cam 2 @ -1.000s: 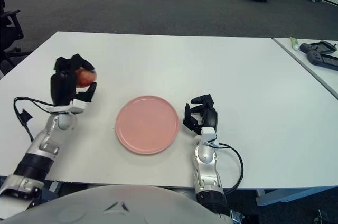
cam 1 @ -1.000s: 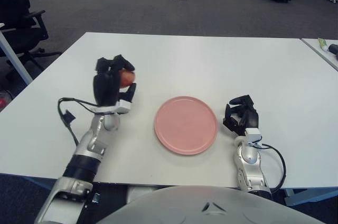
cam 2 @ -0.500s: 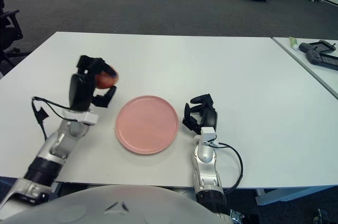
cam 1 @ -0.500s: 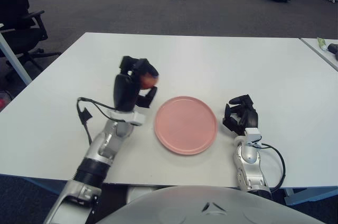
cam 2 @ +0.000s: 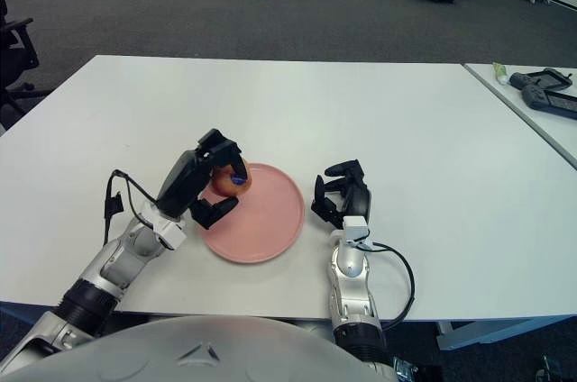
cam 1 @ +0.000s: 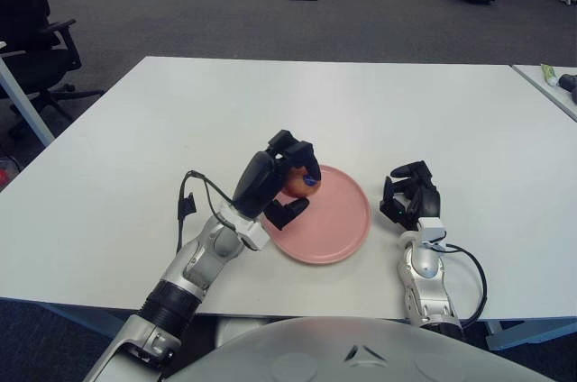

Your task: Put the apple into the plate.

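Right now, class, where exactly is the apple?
The apple is gripped in the left hand, over the left part of the pink plate, left of the parked right hand.

Left hand (cam 1: 278, 180) reached forward and inward on an extended forearm, fingers (cam 1: 297, 150) curled closed around a held object, right hand (cam 1: 410, 195) parked low at the right, wrist upright, fingers curled, holding nothing
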### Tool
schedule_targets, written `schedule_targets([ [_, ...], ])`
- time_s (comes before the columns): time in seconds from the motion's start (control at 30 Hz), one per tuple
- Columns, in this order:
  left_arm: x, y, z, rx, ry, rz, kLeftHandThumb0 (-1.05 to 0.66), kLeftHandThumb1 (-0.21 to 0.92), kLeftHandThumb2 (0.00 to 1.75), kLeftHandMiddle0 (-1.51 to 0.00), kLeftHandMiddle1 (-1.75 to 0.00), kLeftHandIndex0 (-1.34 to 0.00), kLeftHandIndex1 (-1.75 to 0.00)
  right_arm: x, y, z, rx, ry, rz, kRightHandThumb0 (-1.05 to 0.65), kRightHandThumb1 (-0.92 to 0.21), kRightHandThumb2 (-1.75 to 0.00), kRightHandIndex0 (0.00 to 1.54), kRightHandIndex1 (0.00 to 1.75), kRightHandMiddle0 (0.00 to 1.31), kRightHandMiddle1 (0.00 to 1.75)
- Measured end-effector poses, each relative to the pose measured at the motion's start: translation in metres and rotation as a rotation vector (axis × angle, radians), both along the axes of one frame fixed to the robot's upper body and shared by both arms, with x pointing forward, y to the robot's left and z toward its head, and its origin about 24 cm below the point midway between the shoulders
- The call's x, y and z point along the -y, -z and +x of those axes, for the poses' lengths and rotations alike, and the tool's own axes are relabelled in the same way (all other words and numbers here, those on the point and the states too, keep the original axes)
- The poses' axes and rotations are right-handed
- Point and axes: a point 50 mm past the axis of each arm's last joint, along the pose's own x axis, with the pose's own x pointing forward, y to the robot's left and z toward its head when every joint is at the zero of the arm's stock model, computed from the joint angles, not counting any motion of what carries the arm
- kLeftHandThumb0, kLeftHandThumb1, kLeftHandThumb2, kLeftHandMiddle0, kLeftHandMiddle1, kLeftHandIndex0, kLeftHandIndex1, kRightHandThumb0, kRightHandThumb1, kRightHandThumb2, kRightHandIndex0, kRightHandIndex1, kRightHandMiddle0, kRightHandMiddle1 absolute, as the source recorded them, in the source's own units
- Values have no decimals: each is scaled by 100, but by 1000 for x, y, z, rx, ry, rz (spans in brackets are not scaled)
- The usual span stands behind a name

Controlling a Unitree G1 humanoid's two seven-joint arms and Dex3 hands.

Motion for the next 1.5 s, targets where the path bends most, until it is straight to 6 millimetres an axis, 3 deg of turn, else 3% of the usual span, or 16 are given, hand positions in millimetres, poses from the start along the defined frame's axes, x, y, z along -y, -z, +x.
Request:
schedule_targets([
  [0.4, 17, 19, -1, -43, 114, 109, 0, 3, 162, -87, -165, -59, -175, 0, 0, 0, 1, 2, 2, -39, -63, -93, 97, 175, 38, 175],
  [0.83, 34, 21, 1, -3, 233, 165, 0, 4, 161, -86, -165, -58, -175, -1, 0, -1, 1, 2, 2, -40, -63, -93, 98, 175, 38, 175],
  [1.5, 37, 27, 3, 40, 201, 191, 0, 3, 164, -85, -169, -59, -175, -1, 0, -1, 1, 1, 5, -40, -61, -95, 98, 175, 39, 175],
])
